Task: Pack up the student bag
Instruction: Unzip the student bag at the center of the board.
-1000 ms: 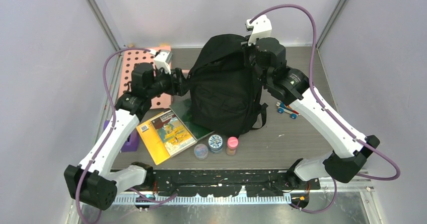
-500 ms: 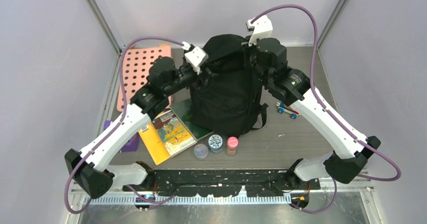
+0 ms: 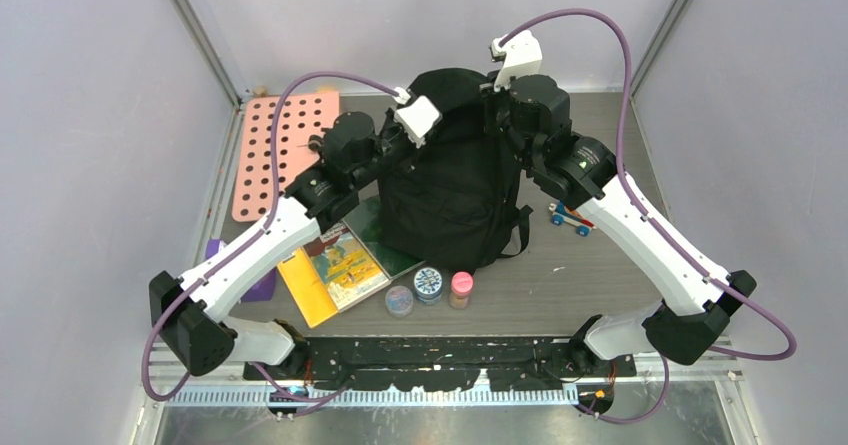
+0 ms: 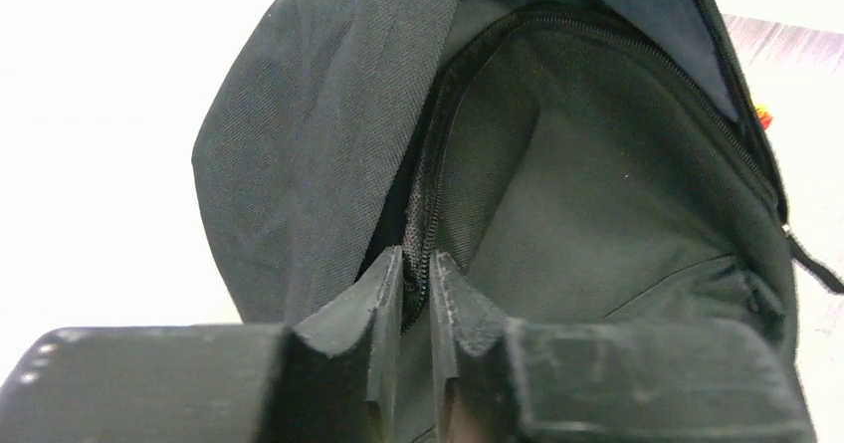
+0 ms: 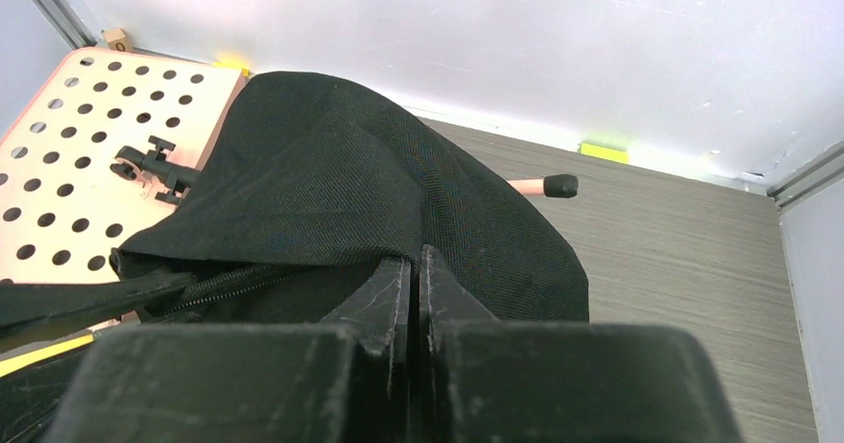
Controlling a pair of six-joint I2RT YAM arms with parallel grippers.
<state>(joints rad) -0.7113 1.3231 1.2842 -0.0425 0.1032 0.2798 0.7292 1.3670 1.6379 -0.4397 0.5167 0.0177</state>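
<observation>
Fabric at the mouth of the student bag (image 3: 450, 195) is pinched by the left gripper (image 4: 418, 260) and right gripper (image 5: 416, 257), seemingly to spread it for packing.

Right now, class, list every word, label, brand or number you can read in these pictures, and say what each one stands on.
No text can be read in any view.
On the yellow paperback book: cover print and a white corner label, too small and blurred to read.
On the round jar with the dark patterned lid: lid markings, too blurred to read.
On the large black fabric backpack: no label or brand visible.
</observation>
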